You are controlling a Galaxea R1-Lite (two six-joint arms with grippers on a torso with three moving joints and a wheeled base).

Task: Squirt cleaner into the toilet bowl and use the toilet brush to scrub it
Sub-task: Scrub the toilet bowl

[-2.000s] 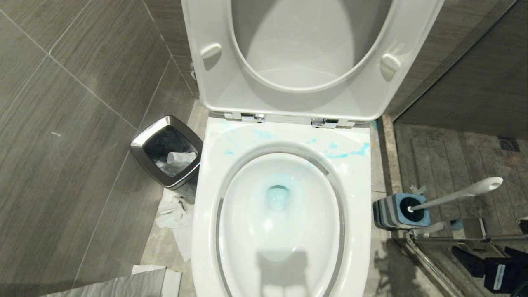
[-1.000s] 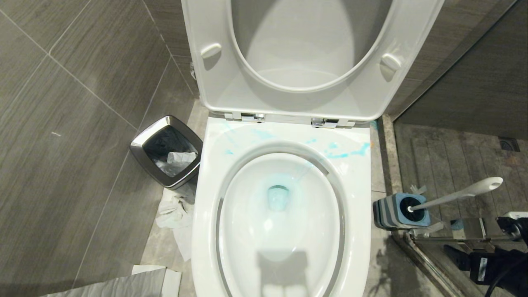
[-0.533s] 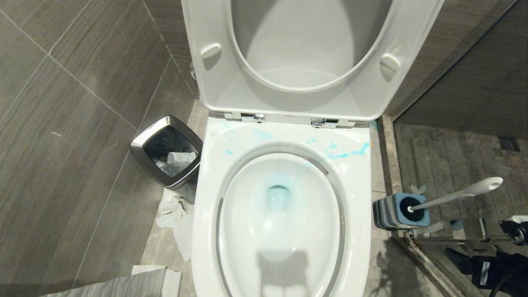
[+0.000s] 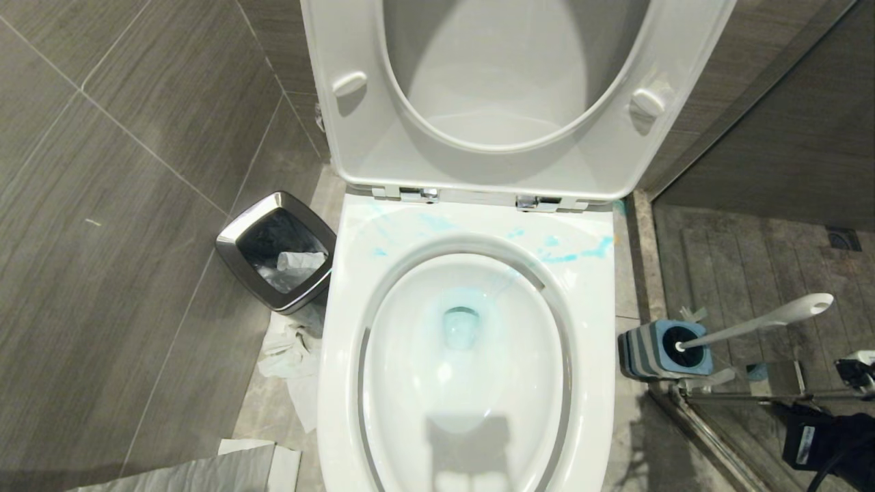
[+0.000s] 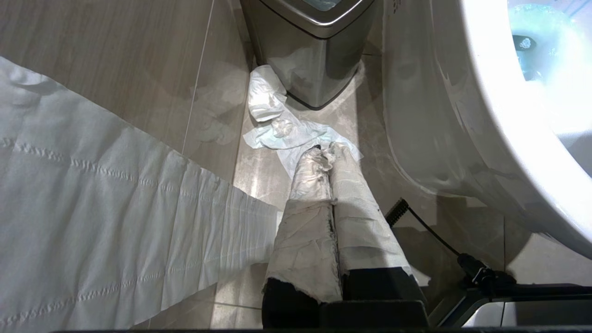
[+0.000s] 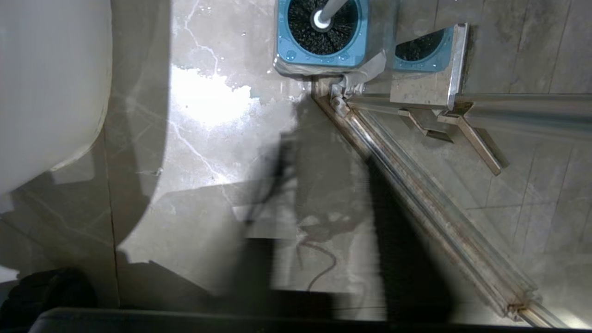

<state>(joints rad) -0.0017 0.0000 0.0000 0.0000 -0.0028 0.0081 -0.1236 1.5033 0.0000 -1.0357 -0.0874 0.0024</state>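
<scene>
The toilet bowl [image 4: 581,383] stands with seat and lid up. Blue streaks mark its back rim and blue water sits at the drain [image 4: 460,326]. The toilet brush [image 4: 759,321] rests in its blue and grey holder [image 4: 656,352] on the floor to the right, with the dark head [image 6: 322,25] down. My right gripper [image 6: 326,152] hangs over the floor short of the holder; its fingers are dark smears with nothing between them. In the head view it sits at the lower right corner [image 4: 806,427]. My left gripper [image 5: 326,150], wrapped in paper, is shut and empty beside the bowl. The cleaner is out of view.
A steel-rimmed waste bin [image 4: 277,249] stands left of the bowl, with crumpled paper [image 4: 290,348] and a long paper strip [image 4: 205,471] on the floor near it. A metal shower-door track [image 6: 416,185] runs diagonally just right of the brush holder.
My right arm came further into the lower right corner, then drew back toward the right edge. The brush, the bowl and the left arm have not moved.
</scene>
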